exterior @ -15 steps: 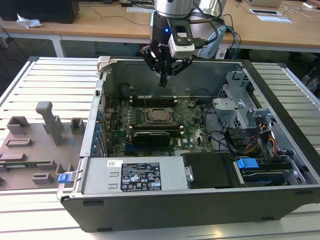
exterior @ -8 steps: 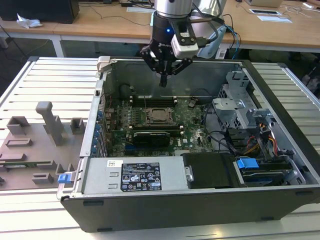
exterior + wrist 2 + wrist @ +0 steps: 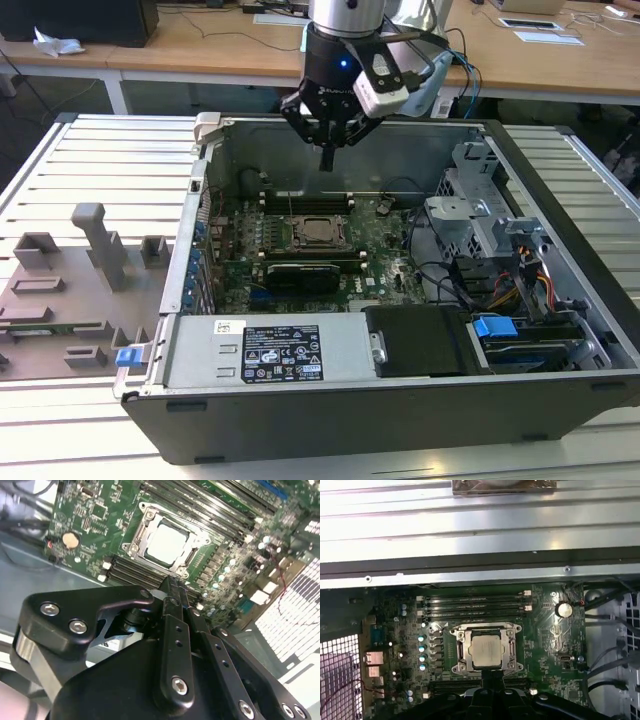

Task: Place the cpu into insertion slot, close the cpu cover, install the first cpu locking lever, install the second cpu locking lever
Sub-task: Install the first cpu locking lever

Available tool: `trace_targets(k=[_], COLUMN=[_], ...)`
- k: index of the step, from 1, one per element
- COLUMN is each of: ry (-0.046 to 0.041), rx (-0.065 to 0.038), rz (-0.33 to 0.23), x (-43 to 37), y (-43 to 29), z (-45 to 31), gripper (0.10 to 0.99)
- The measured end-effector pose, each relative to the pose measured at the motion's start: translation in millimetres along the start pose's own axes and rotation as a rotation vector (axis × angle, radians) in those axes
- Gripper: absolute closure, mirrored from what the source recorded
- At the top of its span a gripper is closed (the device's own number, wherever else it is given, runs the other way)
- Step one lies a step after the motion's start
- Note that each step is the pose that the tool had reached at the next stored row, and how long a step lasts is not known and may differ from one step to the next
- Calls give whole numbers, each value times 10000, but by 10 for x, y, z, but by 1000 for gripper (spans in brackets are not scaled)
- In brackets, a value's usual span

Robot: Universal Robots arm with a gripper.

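Exterior view: gripper hangs above the open computer case, over the board and well clear of it. Its 2 fingers meet at a point, so it reads as closed, with nothing between them. In the second wrist view the fingertips look pressed together too.

First wrist view: chip sits flat and square in its socket, between 2 banks of memory slots. The silver cover appears to lie down around the chip, with the metal top showing through the window. Whether either locking lever is latched is too fine to tell.

Judgement: placing looks done, cover looks closed, and lever work is the step in hand.

Notes for you:
1. Check that the cover lies flush on all 4 sides before loading a lever.
2. Push with the closed fingertips on the lever's end, not on the cover or chip.
3. Sweep the lever sideways under its hook while holding it down.
4. Keep the descent slow, since the memory slots lie just beside the socket.
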State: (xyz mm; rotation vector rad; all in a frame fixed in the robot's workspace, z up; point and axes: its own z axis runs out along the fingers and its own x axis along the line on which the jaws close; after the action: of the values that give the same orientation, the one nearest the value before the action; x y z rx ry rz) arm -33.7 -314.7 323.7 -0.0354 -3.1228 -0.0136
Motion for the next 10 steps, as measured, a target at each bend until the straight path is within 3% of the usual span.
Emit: trace_targets(k=[2,4,10], ry=[4,10,9], rx=[-80,-274,-276], rz=[-324,-630,-639], x=[0,0,19], y=[0,1,0], z=[1,1,2], gripper=[980,980,980])
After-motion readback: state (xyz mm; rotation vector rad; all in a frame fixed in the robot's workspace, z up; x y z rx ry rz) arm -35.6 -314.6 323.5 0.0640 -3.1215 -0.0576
